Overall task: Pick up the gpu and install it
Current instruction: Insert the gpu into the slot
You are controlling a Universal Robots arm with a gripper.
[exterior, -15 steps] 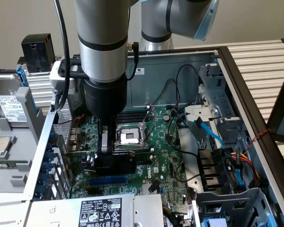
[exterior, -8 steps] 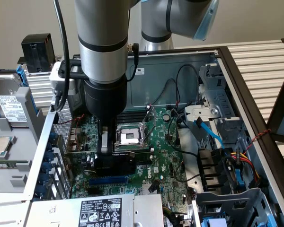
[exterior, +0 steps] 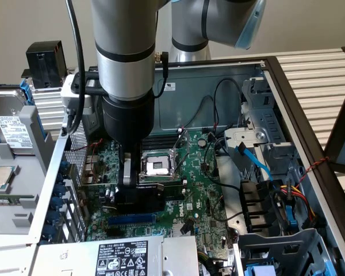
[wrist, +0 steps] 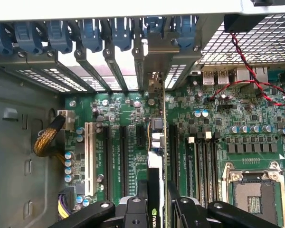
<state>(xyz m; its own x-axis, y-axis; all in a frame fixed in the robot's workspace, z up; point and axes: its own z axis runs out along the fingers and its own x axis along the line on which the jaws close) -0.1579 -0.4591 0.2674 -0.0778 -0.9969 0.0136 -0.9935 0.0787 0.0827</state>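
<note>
Your tool (wrist: 157, 202) is clenched on the gpu (wrist: 155, 164), so pick-up is done; you have it edge-on, low among the motherboard (wrist: 213, 118) expansion slots, bracket end toward the blue rear latches (wrist: 92, 33), with seating unconfirmed and release left.

Cut off at the wrist picture's edge: much of the gpu (wrist: 154, 166), seen edge-on only, and the tool (wrist: 157, 199) clamped on it. In the exterior view, masked in large part by the arm (exterior: 126, 69), itself cropped above. Too small to read: print on the power supply label (exterior: 122, 257), also cropped.
</note>
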